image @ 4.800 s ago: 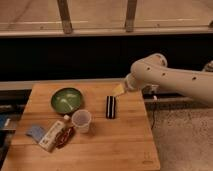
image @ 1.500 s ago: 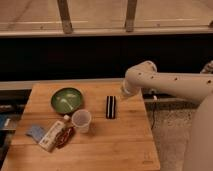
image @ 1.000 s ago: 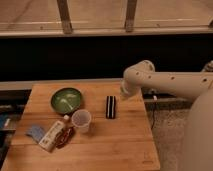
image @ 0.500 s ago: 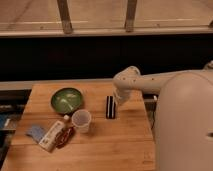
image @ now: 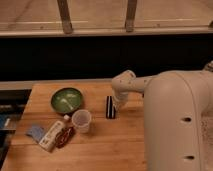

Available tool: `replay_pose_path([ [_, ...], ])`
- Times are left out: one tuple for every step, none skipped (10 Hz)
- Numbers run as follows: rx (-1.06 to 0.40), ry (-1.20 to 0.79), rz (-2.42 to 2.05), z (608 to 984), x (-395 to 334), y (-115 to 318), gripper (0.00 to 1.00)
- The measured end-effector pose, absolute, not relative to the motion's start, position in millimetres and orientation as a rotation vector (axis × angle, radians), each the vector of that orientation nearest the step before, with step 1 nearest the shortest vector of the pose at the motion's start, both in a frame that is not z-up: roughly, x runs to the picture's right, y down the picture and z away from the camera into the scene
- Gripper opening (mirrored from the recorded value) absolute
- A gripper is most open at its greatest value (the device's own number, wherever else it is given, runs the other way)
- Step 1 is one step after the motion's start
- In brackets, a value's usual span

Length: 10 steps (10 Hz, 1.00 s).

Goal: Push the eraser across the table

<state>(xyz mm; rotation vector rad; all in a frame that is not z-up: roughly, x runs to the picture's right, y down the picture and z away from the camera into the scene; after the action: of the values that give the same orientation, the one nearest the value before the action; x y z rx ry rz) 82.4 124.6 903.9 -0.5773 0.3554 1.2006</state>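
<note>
The eraser [image: 110,107], a small black block with two thin white stripes, lies lengthwise front to back near the middle of the wooden table [image: 125,147]. My gripper [image: 118,103] hangs down from the white wrist, low over the table, right beside the eraser's right side. I cannot tell whether it touches the eraser. My white arm [image: 175,120] fills the right of the view and hides the table's right part.
A green bowl [image: 66,99] sits left of the eraser. A clear cup [image: 81,120] stands in front of the bowl. A white-and-red packet [image: 52,135] and a small blue pad [image: 35,132] lie at the front left. A dark wall runs behind the table.
The arm has come down and still looms large on the right. The gripper has moved almost straight down, from above the table to the eraser's right side. The eraser has stayed put.
</note>
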Motion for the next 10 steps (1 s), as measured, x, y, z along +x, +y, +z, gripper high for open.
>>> replay_pose_path([
  [-0.588, 0.356, 1.205, 907, 81, 127, 0.00],
  [-0.595, 0.352, 1.207, 909, 80, 128, 0.00],
  [-0.600, 0.340, 1.209, 909, 77, 125, 0.00],
  [-0.607, 0.315, 1.202, 911, 65, 122, 0.00],
  [-0.617, 0.283, 1.190, 913, 46, 117, 0.00],
  [-0.622, 0.260, 1.177, 914, 33, 113, 0.00],
  [-0.629, 0.229, 1.160, 916, 15, 107, 0.00],
  [-0.644, 0.186, 1.137, 919, -8, 101, 0.00],
  [-0.654, 0.161, 1.118, 920, -23, 97, 0.00],
  [-0.668, 0.120, 1.081, 920, -48, 92, 0.00],
])
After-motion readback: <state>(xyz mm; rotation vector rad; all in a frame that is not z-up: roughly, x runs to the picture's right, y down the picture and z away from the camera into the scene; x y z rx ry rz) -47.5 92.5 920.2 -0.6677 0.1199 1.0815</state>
